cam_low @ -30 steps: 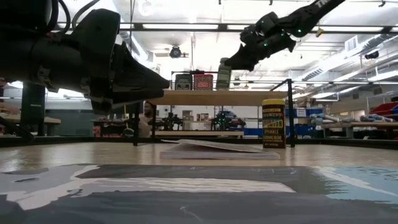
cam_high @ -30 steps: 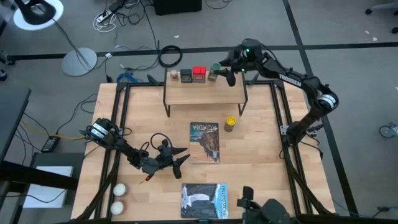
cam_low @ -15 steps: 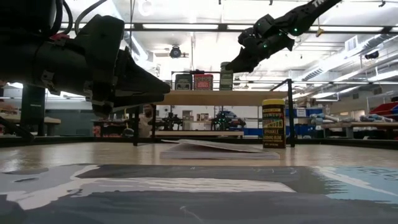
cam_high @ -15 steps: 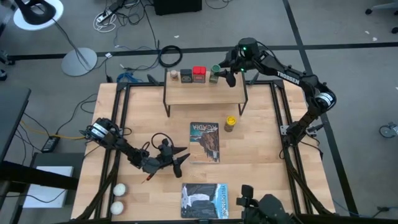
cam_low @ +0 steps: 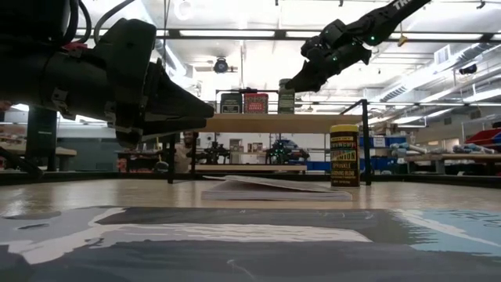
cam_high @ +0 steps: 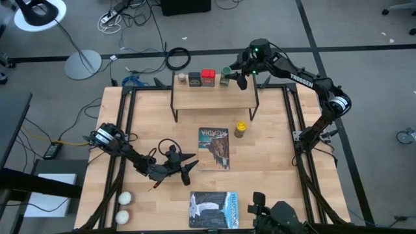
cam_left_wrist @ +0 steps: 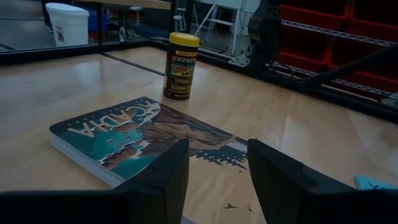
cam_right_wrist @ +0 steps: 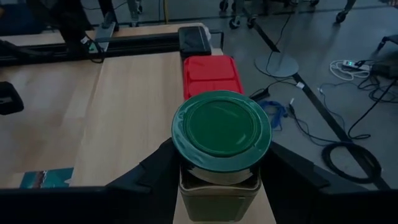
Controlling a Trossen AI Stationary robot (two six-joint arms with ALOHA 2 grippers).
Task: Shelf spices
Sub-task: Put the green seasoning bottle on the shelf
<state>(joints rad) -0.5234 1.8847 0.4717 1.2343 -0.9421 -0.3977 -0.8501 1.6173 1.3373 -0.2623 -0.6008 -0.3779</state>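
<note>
Right end effector (cam_right_wrist: 219, 186) fingertips behind green jar (cam_right_wrist: 221, 134)

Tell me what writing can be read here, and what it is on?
"ACADIA": book cover, whole title visible in the left wrist view.
"TROSSEN": right arm.
"YELLOWSTONE": second book, barely legible.
Yellow-lidded jar label: too blurred to read.
Tins on the shelf: nothing legible.

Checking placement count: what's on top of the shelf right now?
On the shelf: pale jar, dark tin, red tin, and green jar gripped by the right tool. The jar's base is hidden.
</note>
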